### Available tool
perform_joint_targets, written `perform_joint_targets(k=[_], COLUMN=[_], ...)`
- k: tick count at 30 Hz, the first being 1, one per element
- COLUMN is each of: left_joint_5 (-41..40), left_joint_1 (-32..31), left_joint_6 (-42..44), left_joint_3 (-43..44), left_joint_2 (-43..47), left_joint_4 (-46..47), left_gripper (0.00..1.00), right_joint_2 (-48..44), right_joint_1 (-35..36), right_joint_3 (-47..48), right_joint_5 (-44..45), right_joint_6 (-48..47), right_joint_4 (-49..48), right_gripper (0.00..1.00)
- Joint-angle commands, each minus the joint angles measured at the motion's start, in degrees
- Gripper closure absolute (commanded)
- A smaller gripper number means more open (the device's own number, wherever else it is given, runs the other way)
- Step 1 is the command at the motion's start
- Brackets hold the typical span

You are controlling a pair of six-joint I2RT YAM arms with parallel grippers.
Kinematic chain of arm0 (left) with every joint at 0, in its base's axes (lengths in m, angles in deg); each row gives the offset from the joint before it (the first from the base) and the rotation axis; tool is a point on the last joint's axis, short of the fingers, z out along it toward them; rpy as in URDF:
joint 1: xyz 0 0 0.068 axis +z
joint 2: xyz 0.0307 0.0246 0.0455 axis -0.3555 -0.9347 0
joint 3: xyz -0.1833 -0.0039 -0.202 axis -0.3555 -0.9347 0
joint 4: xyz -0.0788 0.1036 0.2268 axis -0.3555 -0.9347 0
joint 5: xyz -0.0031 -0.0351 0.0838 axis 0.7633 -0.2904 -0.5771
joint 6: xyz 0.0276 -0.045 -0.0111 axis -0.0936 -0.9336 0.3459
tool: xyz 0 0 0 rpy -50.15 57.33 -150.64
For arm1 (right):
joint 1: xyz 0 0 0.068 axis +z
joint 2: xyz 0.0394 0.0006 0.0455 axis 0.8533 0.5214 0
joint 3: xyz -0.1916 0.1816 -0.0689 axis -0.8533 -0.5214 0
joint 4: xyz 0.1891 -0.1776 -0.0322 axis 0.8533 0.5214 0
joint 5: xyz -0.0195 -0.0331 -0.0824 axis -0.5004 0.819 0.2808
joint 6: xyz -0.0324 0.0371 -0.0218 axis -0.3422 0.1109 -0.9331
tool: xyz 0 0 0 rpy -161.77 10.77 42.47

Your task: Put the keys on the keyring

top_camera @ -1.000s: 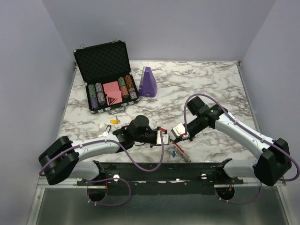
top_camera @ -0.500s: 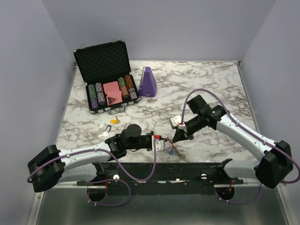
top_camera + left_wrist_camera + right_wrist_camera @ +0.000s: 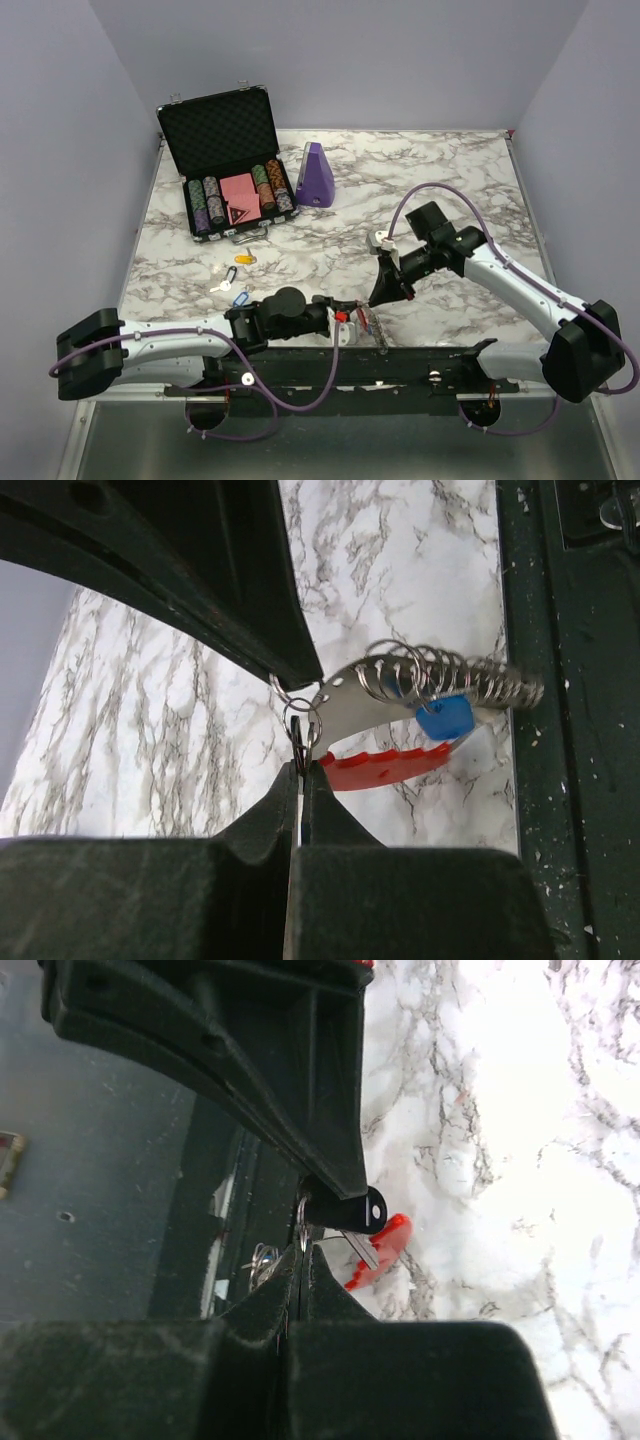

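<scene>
The keyring (image 3: 368,324) hangs between both grippers near the table's front edge. In the left wrist view it shows a red plastic arc (image 3: 385,764), a silvery coiled chain (image 3: 455,676) and a blue-tagged key (image 3: 443,718) on it. My left gripper (image 3: 345,318) (image 3: 300,772) is shut on the slim black key. My right gripper (image 3: 379,293) (image 3: 303,1252) is shut on the small ring of the slim black key (image 3: 350,1210), tip to tip with the left one. A yellow-tagged key (image 3: 243,259), a silvery key (image 3: 218,287) and a blue-tagged key (image 3: 240,297) lie on the table to the left.
An open black case (image 3: 228,165) with poker chips and cards stands at the back left, with a purple wedge-shaped object (image 3: 317,175) beside it. The black mounting rail (image 3: 400,360) runs just below the grippers. Walls close in the marble table (image 3: 450,180) on its left and right sides.
My left arm has swung toward the front edge, taking the slim black key with it and uncovering the blue-tagged key on the table. My right gripper stayed in place, tilting more steeply downward.
</scene>
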Motion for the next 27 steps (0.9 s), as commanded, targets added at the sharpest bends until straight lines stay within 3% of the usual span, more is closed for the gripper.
perform_joint_targets(k=[1,8,21,22,25,27], left_joint_5=[-5.73,-12.23,-21.72,-22.34,-24.36,-26.12], left_joint_1=[-4.52,-7.70,-7.70,-7.70,-7.70,-7.70], left_joint_6=[2.95,5.07,3.05,2.52,0.94,-0.29], left_joint_3=[-1.75,-0.70,-2.80,-3.07,-3.95,-4.74], left_joint_2=[-0.24,-3.22,-0.07,0.54,2.83,4.76], left_joint_4=[-4.29,-2.89,3.27,3.62,4.67,5.55], left_gripper=[1.00,1.00,0.99,0.92,0.47,0.28], right_joint_2=[-1.15,-1.06,-2.64,-2.73,-3.17,-3.52], right_joint_1=[-1.01,-1.37,-1.36,-1.36,-1.63,-2.15], right_joint_3=[-1.73,-4.72,-4.54,-4.72,-4.55,-4.20], right_joint_5=[-6.80,-6.81,-0.57,-0.21,1.45,2.77], right_joint_6=[9.76,20.22,22.69,23.30,25.32,26.29], right_joint_4=[-8.05,-16.13,-17.46,-17.89,-19.30,-20.01], right_gripper=[1.00,1.00,1.00,1.00,1.00,1.00])
